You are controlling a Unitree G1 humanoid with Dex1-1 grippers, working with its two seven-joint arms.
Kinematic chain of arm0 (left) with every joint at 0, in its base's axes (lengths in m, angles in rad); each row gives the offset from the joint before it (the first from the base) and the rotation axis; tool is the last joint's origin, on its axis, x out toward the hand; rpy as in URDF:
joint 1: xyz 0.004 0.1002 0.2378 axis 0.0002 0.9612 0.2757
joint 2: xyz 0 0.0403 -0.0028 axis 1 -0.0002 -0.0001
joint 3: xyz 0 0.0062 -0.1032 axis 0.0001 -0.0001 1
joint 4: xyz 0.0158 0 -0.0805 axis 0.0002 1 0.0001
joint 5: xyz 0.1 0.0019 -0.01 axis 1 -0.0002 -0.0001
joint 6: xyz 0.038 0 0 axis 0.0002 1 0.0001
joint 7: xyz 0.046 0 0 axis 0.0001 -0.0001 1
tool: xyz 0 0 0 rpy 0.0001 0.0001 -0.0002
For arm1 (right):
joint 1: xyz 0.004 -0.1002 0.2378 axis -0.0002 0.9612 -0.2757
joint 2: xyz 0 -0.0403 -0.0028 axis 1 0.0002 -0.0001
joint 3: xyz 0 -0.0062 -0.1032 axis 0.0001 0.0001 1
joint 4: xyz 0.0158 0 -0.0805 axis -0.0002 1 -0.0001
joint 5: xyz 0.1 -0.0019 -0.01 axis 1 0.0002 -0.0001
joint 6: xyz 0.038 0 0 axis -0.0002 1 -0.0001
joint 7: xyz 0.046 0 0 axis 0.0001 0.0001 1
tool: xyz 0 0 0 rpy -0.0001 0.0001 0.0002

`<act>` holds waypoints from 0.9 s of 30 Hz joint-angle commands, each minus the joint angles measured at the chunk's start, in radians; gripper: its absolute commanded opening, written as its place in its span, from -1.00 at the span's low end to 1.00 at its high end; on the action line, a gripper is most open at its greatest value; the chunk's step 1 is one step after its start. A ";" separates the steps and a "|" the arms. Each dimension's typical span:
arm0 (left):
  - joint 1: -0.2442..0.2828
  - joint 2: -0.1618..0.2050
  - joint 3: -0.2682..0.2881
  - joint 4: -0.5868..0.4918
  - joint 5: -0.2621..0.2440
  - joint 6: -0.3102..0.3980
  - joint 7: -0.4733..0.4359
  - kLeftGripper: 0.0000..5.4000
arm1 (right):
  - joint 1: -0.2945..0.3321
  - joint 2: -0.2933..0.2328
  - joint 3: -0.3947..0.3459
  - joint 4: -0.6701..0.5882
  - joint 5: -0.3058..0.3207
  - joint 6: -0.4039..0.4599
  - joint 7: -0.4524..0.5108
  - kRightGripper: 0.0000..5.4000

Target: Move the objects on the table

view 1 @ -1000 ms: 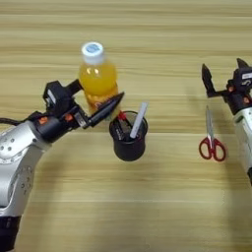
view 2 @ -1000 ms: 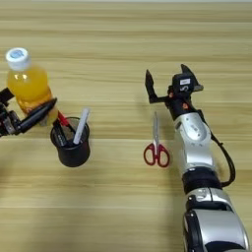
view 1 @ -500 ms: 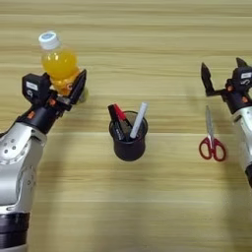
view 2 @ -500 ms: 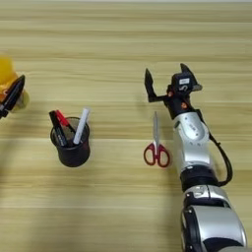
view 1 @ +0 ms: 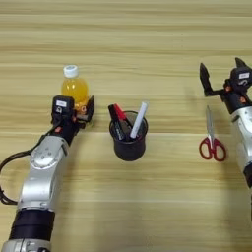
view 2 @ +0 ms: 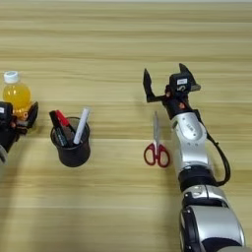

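Left pincer [view 1: 83,109] clamps the base of the orange bottle [view 1: 75,89] held upright in the air just left of the pen cup [view 1: 129,140] mid-bench [view 1: 147,44], while the scissors [view 2: 156,142] lie flat right of the cup, the right pincer [view 2: 165,78] hovering spread wide just beyond their tips.

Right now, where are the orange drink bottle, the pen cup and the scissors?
orange drink bottle [view 1: 75,88], left eye view, on its orange body.
pen cup [view 1: 129,145], left eye view, on its black wall.
scissors [view 2: 156,153], right eye view, on the red handles.
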 commanded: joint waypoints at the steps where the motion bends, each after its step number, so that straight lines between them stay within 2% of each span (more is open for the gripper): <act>1: -0.034 -0.004 0.004 0.038 0.003 -0.031 -0.002 0.26 | -0.028 -0.001 -0.003 0.014 -0.005 0.027 -0.005 1.00; 12: -0.034 -0.007 -0.006 0.095 0.024 -0.061 -0.003 0.26 | -0.031 0.001 -0.001 0.019 -0.009 0.030 -0.009 1.00; 27: 0.029 -0.012 -0.025 0.119 0.093 -0.142 0.028 0.26 | -0.042 0.001 -0.002 0.040 -0.010 0.022 -0.011 1.00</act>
